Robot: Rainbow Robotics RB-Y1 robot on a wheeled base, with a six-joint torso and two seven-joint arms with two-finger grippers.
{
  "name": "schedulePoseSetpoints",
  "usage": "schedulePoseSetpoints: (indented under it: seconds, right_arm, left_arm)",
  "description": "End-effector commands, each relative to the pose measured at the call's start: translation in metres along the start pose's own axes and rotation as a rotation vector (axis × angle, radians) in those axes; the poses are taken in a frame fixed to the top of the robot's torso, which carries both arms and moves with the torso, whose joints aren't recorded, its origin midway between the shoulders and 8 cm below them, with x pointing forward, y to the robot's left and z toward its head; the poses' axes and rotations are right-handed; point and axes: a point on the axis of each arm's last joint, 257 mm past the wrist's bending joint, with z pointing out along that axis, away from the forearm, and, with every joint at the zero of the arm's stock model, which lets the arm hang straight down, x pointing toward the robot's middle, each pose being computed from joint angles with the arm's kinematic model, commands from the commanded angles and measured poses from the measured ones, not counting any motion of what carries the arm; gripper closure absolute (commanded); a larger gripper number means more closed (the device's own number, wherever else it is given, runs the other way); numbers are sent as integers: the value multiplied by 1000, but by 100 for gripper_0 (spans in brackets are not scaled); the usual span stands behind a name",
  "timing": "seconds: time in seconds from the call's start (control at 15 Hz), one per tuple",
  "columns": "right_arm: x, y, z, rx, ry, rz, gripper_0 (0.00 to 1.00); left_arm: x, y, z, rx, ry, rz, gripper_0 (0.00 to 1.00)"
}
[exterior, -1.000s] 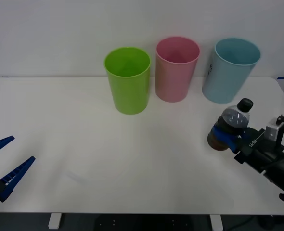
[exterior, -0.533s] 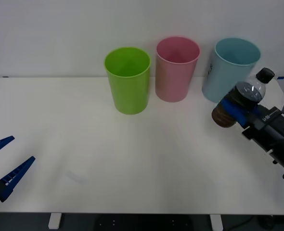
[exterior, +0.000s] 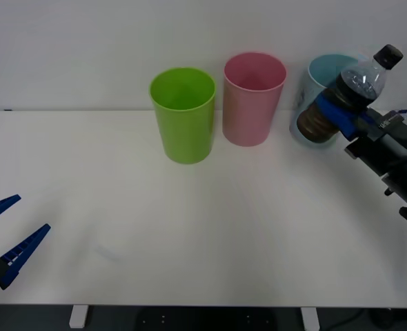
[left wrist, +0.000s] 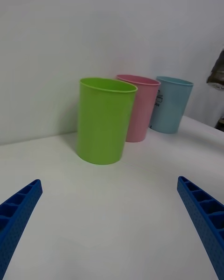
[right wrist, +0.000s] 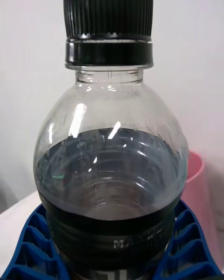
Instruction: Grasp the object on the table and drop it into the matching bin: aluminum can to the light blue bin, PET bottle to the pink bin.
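**Bottle lifted, carried toward the wrong bin's side**

Since a second ago the right gripper [exterior: 336,112] has risen higher and swung back, so the small clear plastic bottle with dark cap and brownish-grey lower body [exterior: 343,96] now hangs tilted in the air in front of the tall light blue plastic tub [exterior: 315,103]. Its blue ribbed fingers [right wrist: 28,242] are pinched around the bottle's dark lower body. The left gripper [exterior: 7,238] has not shifted; it waits spread open at the near left edge of the wide white tabletop [exterior: 190,227].

The tall pink plastic tub [exterior: 252,100], the bottle's proper home, stands one place to the left, beside the lime green plastic tub [exterior: 183,114]. A release here would likely send the bottle into or against the blue tub. The tilted bottle could also clip a rim while crossing and topple that tub.
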Motion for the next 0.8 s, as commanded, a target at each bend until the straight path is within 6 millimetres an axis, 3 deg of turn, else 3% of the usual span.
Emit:
schedulePoseSetpoints:
  seconds: [0.07,0.4,0.8]
  right_arm:
    - [-14,1,23,1,-13,-16,100]
    - [-29,-1,66,9,-13,-79,100]
    - [-24,-25,137,-7,56,-173,100]
  left_arm:
    - [0,0,0,0,0,0,0]
    - [0,0,0,0,0,0,0]
    - [0,0,0,0,0,0,0]
